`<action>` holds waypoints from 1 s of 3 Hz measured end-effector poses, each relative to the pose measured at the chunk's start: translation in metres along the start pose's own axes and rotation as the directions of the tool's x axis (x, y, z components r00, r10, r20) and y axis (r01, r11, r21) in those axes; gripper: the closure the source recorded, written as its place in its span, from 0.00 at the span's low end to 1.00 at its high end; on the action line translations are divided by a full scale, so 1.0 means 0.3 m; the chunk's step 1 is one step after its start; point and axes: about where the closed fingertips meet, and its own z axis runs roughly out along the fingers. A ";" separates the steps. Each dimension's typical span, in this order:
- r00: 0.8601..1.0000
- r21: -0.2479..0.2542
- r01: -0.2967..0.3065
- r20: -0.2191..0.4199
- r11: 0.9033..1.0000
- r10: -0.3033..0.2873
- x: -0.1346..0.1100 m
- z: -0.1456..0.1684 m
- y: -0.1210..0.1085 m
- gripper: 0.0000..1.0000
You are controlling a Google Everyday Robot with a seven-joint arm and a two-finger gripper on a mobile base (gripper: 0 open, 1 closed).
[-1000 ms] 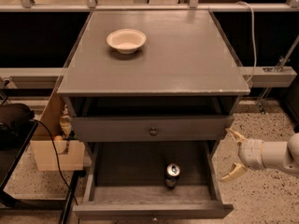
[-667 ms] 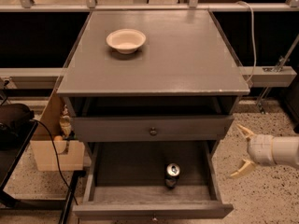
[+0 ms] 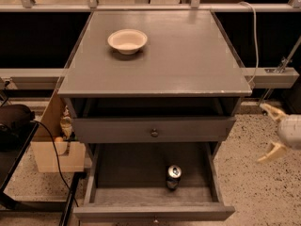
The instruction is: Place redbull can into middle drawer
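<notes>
camera view: redbull can (image 3: pixel 173 176) upright in middle drawer (image 3: pixel 127 197); end effector (image 3: pixel 261 133) well right, spread wide.

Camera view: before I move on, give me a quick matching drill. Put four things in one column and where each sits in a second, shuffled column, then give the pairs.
Things:
1. redbull can
2. bowl
3. gripper
4. round knob

Places:
A. on the cabinet top, back left
B. upright inside the open middle drawer, right of centre
C. right of the cabinet, above the speckled floor, fingers spread, holding nothing
D. centre of the drawer front above the open drawer

Pairs: 1-B, 2-A, 3-C, 4-D.
</notes>
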 end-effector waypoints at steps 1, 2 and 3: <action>0.998 0.057 0.068 0.004 0.996 -0.069 -0.062 -0.054 -0.150 0.00; 0.998 0.055 0.071 0.000 0.996 -0.071 -0.060 -0.051 -0.151 0.00; 0.991 0.113 0.118 -0.083 0.987 -0.109 -0.025 -0.117 -0.269 0.00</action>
